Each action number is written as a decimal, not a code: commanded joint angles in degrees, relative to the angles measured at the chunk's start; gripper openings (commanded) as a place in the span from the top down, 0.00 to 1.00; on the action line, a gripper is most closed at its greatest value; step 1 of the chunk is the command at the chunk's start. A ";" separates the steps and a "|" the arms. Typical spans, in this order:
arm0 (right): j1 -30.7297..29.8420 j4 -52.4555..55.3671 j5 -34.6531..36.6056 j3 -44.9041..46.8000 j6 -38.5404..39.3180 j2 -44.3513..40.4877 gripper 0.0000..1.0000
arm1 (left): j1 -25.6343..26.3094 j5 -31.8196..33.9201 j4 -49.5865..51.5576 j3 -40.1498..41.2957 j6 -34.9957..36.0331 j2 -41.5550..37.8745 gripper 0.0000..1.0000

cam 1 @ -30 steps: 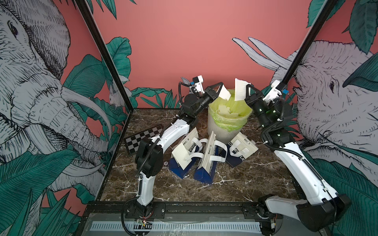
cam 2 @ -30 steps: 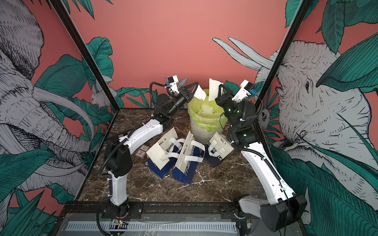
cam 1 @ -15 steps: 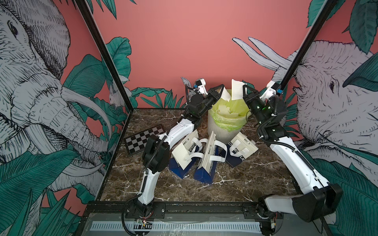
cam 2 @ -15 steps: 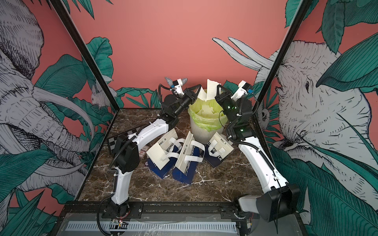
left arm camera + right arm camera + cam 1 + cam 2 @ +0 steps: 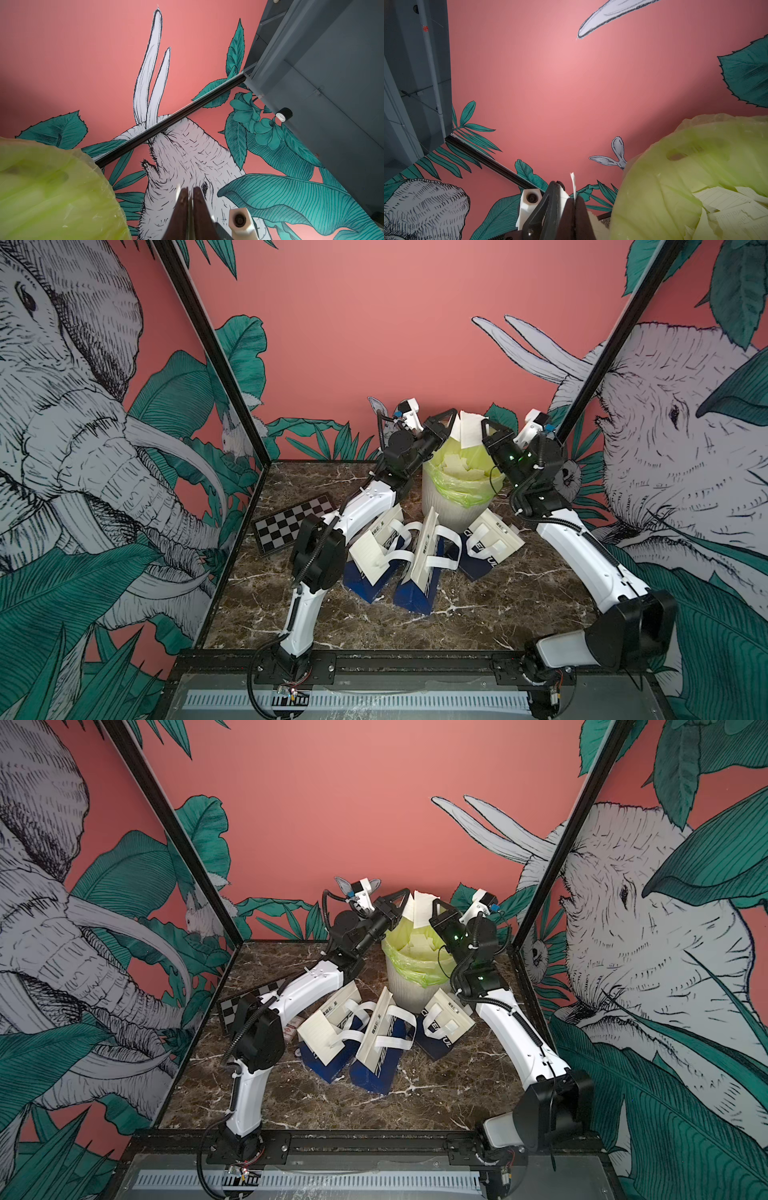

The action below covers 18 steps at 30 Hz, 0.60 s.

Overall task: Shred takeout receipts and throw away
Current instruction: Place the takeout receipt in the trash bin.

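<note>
Progress: well advanced, in my judgement; a heap of torn pieces (image 5: pixel 455 466) lies in the green-lined bin (image 5: pixel 457 516) at the back of the tabletop (image 5: pixel 498 605); the only other paper in view is one receipt piece (image 5: pixel 469 433) and a smaller scrap (image 5: pixel 456 432), both up over the bin mouth.

Right gripper (image 5: pixel 484 429): fingers (image 5: pixel 580 209) clamped on the receipt piece, which shows edge-on in the right wrist view.

Left gripper (image 5: pixel 452 419): fingers (image 5: pixel 182 203) nearly together with a hairline gap; the scrap sits at them; whether it is pinched cannot be told.

Left to do: perhaps one more tear, then both bits dropped into the bin; no whole slip shows among the three tote bags (image 5: pixel 374 556), whose insides are hidden.

Paper condition: thin, white, ragged at the torn edges; faint printed lines show on the pieces in the bin.
</note>
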State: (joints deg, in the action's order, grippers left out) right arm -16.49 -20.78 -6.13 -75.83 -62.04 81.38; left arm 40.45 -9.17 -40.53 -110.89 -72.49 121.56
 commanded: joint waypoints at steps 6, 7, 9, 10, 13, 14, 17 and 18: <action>0.00 -6.69 -0.12 -1.60 -6.24 -1.02 1.00 | 1.13 0.69 -1.92 -2.13 -2.12 -0.27 0.88; 0.01 -6.64 -0.25 -1.60 -5.80 -1.20 1.00 | 1.12 0.84 -2.02 -2.00 -2.17 -0.18 0.88; 0.06 -5.97 -0.15 -1.43 -4.45 -1.86 1.00 | 1.13 1.09 -2.09 -1.96 -1.77 -0.26 0.87; 0.06 -5.61 0.21 -1.30 -4.07 -2.16 1.00 | 1.13 1.21 -2.09 -1.92 -1.41 -0.31 0.86; 0.06 -5.44 1.32 -0.30 -2.83 -3.23 1.00 | 1.13 1.75 -1.45 -1.44 0.01 -0.68 0.84; 0.06 -5.33 1.58 -0.10 -1.93 -3.61 1.00 | 1.13 2.08 -1.19 -1.22 0.72 -0.92 0.84; 0.06 -4.35 1.74 0.07 -0.30 -4.53 1.00 | 1.07 3.30 0.27 -0.41 1.53 -1.50 0.81; 0.05 -4.61 1.71 0.09 -0.41 -4.47 1.00 | 1.12 3.50 0.16 -0.38 1.32 -1.33 0.80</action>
State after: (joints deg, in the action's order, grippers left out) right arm -16.49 -22.83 -5.76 -75.83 -60.42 78.98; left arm 41.58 -7.31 -39.92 -111.28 -72.03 121.71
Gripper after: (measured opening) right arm 0.047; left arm 0.193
